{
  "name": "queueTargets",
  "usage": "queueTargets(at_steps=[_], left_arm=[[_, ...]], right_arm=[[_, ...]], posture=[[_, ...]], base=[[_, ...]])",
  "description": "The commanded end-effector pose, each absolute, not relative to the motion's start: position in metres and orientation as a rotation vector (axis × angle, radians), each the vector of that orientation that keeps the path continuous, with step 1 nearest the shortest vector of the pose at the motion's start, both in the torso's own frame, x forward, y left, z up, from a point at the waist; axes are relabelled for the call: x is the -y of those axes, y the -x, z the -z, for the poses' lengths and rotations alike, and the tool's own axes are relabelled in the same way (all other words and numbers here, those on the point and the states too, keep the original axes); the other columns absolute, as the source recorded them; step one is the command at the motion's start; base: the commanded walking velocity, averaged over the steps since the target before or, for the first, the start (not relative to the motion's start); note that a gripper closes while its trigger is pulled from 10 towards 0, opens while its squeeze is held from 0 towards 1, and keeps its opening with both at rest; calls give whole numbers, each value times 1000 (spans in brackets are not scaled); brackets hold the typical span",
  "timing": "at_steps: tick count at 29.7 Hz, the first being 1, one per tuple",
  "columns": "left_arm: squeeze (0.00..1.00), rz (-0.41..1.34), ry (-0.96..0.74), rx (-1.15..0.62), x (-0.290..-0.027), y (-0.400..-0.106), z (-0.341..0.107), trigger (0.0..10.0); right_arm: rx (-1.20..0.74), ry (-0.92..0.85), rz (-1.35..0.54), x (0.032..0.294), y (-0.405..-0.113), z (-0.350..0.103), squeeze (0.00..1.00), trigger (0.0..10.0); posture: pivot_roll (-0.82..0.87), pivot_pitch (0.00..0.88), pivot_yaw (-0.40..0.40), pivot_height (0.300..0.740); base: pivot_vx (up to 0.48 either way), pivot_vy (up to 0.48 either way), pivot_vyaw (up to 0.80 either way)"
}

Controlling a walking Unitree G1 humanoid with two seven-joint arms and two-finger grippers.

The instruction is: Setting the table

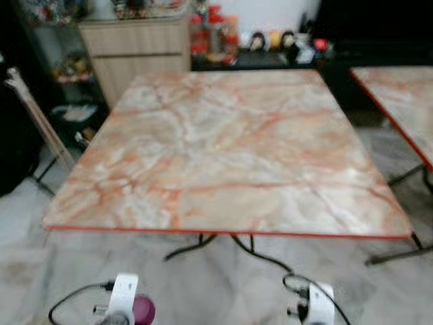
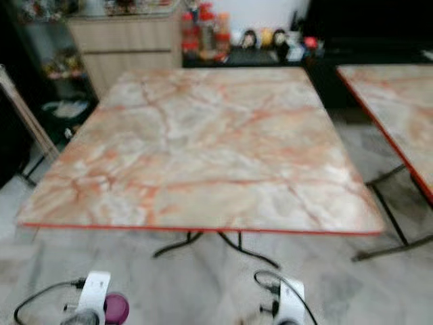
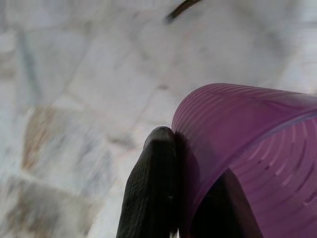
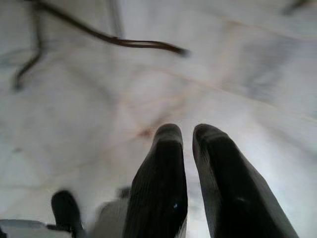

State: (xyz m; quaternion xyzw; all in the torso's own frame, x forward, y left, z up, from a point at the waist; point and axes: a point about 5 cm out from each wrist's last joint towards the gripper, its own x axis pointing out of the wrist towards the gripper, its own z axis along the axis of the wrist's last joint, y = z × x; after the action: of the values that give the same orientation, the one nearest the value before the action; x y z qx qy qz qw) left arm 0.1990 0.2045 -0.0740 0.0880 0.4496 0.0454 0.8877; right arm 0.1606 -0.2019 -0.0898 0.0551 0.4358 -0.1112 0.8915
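1. Marble-patterned square table (image 1: pixel 230 156) with a thin red edge stands on dark curved metal legs (image 1: pixel 196 245) over a pale tiled floor (image 1: pixel 203 284); its top is bare.
2. Head views: a second table (image 1: pixel 399 101) of the same finish stands just to the right, and a wooden cabinet (image 1: pixel 135 51) and a dark shelf of bottles and jars (image 1: pixel 216 34) stand behind (details blurred).
3. Head views: both arms hang low in front of the near table edge, well apart from the table. White wrist housings with black cables are visible.
4. Left wrist view: the left gripper (image 3: pixel 198 198) holds a purple plastic cup (image 3: pixel 247 148). One black ribbed finger (image 3: pixel 153 188) presses the outer wall, the other sits inside the rim. The cup is translucent with fine horizontal ridges.
5. Head views show this cup as a small purple patch (image 1: pixel 143 310) beside the left wrist.
6. Right wrist view: the right gripper (image 4: pixel 188 144) holds nothing; its jaws stand narrow, nearly together, above the floor.
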Motion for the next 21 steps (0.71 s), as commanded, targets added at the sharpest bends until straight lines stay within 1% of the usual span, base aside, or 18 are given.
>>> queueTargets(at_steps=[1, 21], left_arm=[[0, -113, -208, -965, -213, -191, 77, 10000], [0, -97, -201, -970, -206, -191, 78, 10000]], right_arm=[[-886, -129, 237, 198, -168, 87, 0, 10000], [-887, -112, 224, 201, -168, 87, 0, 10000]], posture=[[-39, 0, 22, 740], [-46, 0, 18, 740]], base=[[0, -394, 0], [0, -372, 0]])
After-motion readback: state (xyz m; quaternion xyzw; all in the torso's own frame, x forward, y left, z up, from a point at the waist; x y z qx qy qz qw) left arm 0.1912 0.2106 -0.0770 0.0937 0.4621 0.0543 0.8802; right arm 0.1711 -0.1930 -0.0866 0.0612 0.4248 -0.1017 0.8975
